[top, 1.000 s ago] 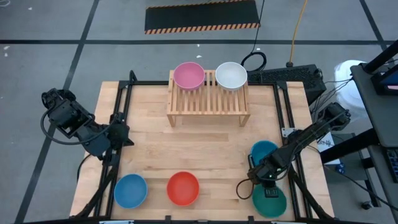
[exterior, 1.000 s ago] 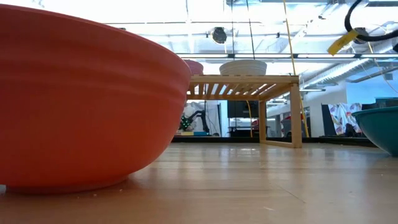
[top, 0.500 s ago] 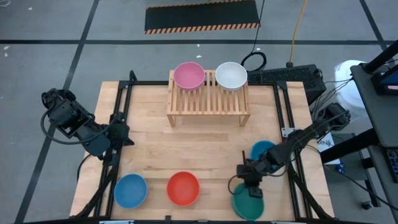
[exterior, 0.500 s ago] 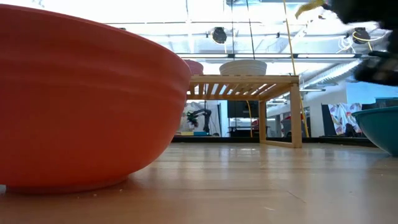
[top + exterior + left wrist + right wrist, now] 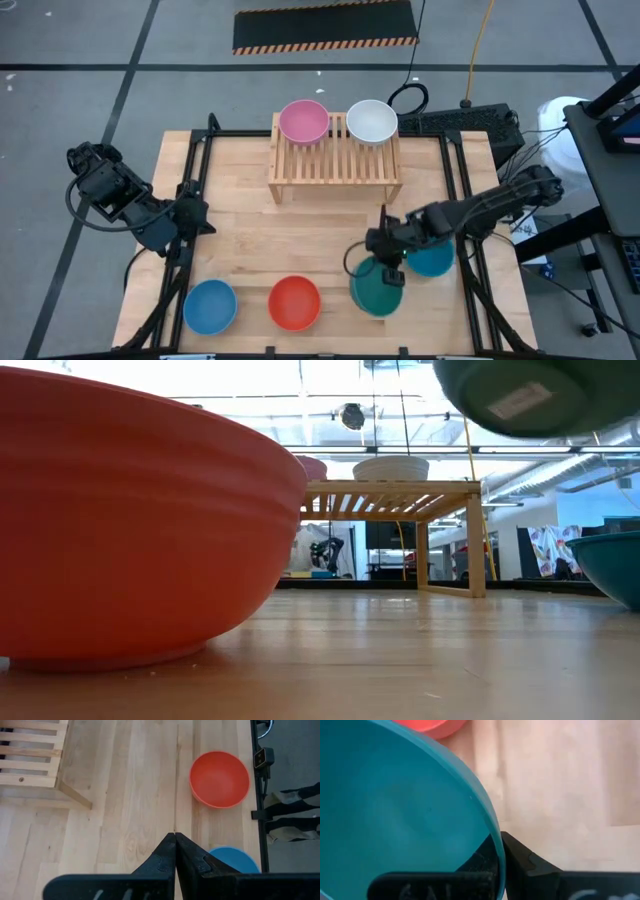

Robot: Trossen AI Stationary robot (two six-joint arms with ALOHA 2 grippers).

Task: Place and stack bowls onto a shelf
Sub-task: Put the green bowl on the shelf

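Two bowls, pink (image 5: 303,121) and white (image 5: 371,121), are seen on the shelf (image 5: 335,166). The left gripper (image 5: 174,840) is held pressed together at the table's left edge. Blue (image 5: 210,305) and red (image 5: 294,302) bowls lie in front. The green bowl (image 5: 377,287) is clamped by the right gripper (image 5: 388,252), raised off the table, beside the teal bowl (image 5: 432,258).

No writing can be read anywhere. The underside of the green bowl (image 5: 535,395), lifted high on the right in the low view, carries a pale rectangular sticker (image 5: 516,401), but its print is too blurred to make out. Faint marks on the wrist mounts are equally unreadable.
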